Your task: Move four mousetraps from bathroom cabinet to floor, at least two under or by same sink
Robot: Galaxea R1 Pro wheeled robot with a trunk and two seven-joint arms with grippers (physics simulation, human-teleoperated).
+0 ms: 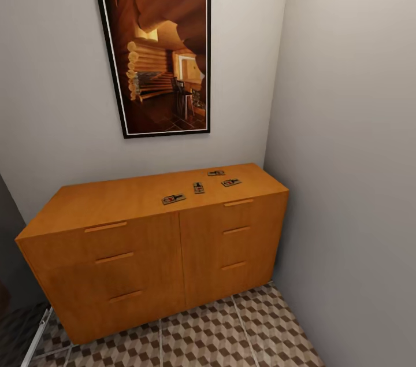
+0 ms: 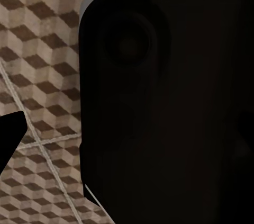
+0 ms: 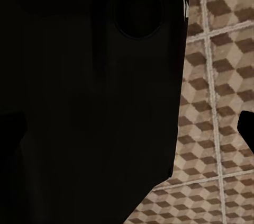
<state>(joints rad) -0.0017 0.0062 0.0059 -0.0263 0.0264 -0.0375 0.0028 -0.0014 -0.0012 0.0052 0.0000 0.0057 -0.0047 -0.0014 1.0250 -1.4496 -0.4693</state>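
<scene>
The orange-brown cabinet (image 1: 138, 251) stands against the back wall in the head view, with its drawers shut. Several mousetraps lie on its top, right of the middle: the nearest mousetrap (image 1: 173, 199), one behind it (image 1: 199, 187), and a pair further right (image 1: 231, 182) and at the back (image 1: 216, 173). The cube-patterned bathroom floor (image 1: 219, 338) runs in front of the cabinet. The sink is out of view. My left gripper (image 2: 127, 139) and right gripper (image 3: 127, 134) hang over floor tiles beside my dark body, fingers wide apart and holding nothing.
A grey wall closes the right side, close to the cabinet's end. A framed picture (image 1: 162, 55) hangs above the cabinet. A dark surface and a pale floor strip (image 1: 36, 338) lie at the lower left. My black body (image 2: 169, 102) fills much of both wrist views.
</scene>
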